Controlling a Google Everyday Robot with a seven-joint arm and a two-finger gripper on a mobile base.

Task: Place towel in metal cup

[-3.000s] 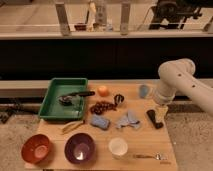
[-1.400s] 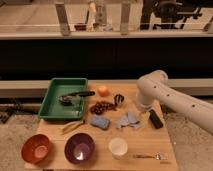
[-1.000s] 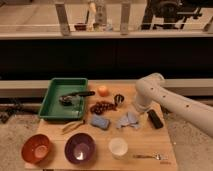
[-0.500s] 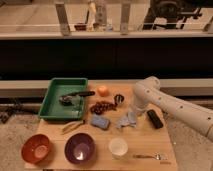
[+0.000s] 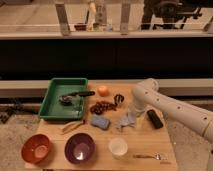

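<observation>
You will find the towel (image 5: 125, 121) crumpled on the table (image 5: 146, 139), just right of the sponge (image 5: 100, 121) and near the cup (image 5: 119, 99) (behind it, beside the grapes (image 5: 101, 107)). The gripper (image 5: 133, 114) is at the towel's rear edge; whether it grips cannot be told.

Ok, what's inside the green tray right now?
A dark-handled utensil lies in the green tray; what its head covers is hidden. The gripper is away from it, down at the towel near the metal cup.
</observation>
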